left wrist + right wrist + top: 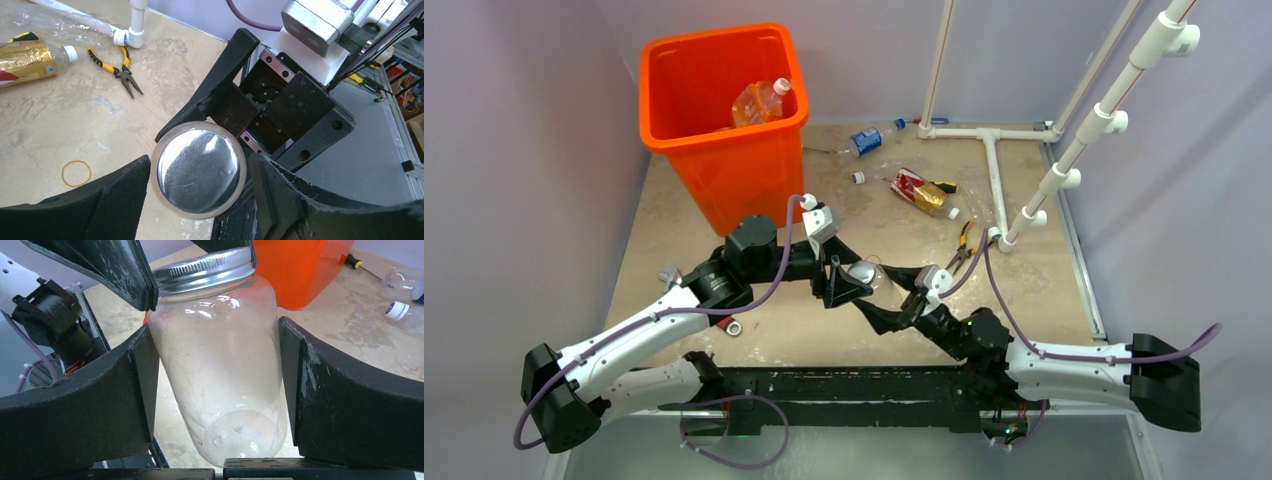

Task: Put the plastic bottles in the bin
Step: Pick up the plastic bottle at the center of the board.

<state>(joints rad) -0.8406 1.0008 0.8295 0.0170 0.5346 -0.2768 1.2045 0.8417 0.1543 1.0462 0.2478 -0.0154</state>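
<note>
The right claw (215,365) clamps the clear jar (220,390) by its body. The left claw (199,167) flanks the silver metal lid (198,170), grip unclear. Centre it squarely before transferring.

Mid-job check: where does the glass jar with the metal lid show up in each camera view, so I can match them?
Top external: glass jar just below the picture's centre, lid facing the camera.
Left wrist: only its round lid shows, lower centre.
Right wrist: fills the centre, tilted, lid at the top.
Landmarks: the orange bin links top and right wrist; the yellow-handled pliers link top and left wrist.
</note>
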